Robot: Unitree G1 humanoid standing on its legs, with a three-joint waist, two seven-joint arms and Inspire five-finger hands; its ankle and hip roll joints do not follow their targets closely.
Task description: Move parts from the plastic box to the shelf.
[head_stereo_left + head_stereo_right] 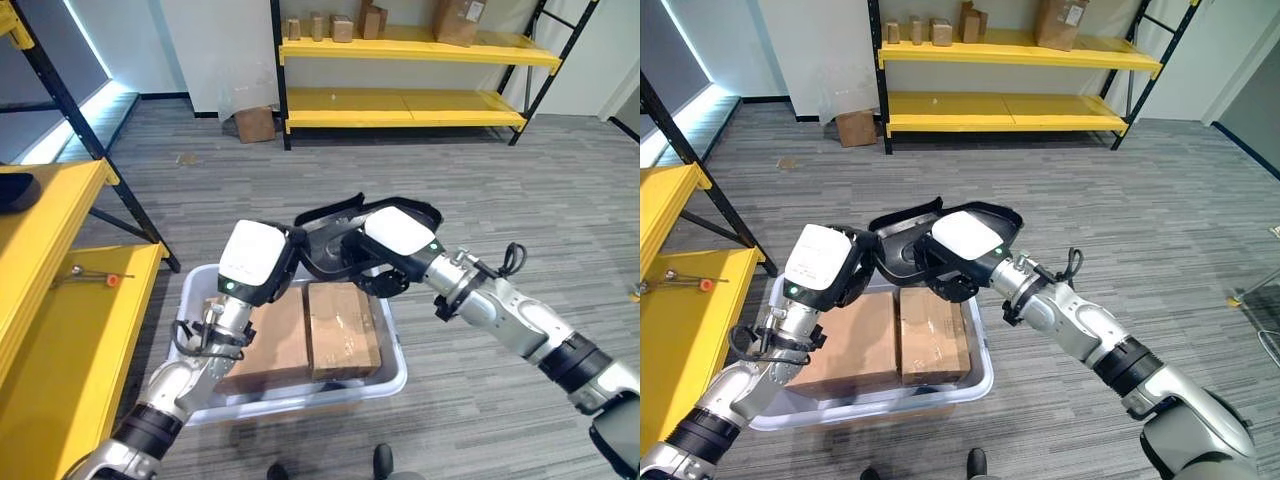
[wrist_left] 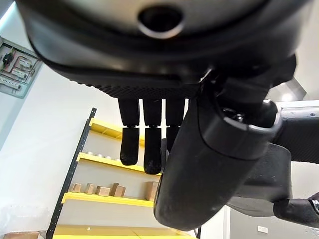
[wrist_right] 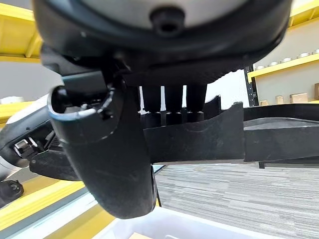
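Note:
A black moulded plastic part [image 1: 335, 240] hangs in the air above the clear plastic box [image 1: 396, 376]. My right hand [image 1: 400, 236] is shut on the part's right side; in the right wrist view its fingers curl behind the part's rim [image 3: 199, 139] with the thumb [image 3: 114, 159] in front. At the part's left end is my left hand [image 1: 255, 258]. Its fingers [image 2: 144, 134] hang straight in the left wrist view and hold nothing. Two brown cardboard boxes [image 1: 343, 330] lie side by side in the plastic box, under both hands.
A yellow shelf [image 1: 60, 330] stands close on the left with a small tool [image 1: 90, 275] lying on it. Another yellow shelf [image 1: 400, 105] with small boxes stands at the far wall. A cardboard box [image 1: 255, 124] sits on the floor beside it.

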